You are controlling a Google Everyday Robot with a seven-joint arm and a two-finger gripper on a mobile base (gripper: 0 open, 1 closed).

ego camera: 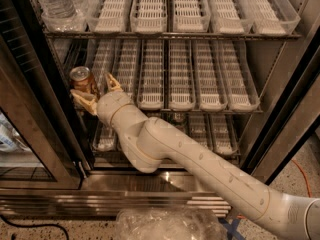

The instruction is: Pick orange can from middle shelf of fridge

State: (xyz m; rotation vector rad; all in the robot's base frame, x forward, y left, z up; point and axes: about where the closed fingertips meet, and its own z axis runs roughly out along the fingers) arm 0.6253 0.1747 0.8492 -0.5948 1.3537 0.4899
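Orange can (83,79) stands upright at front-left of middle shelf (216,106) in fridge (150,186). Gripper (98,90) is right at the can w/ fingers spread open, one finger (81,99) low in front of it, the other to its right. Contact can't be told. Water bottles (52,3) sit on the shelf above.

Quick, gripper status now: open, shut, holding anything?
Gripper: open, at the left end of the middle shelf, fingers spread right at the orange can, not closed on it.
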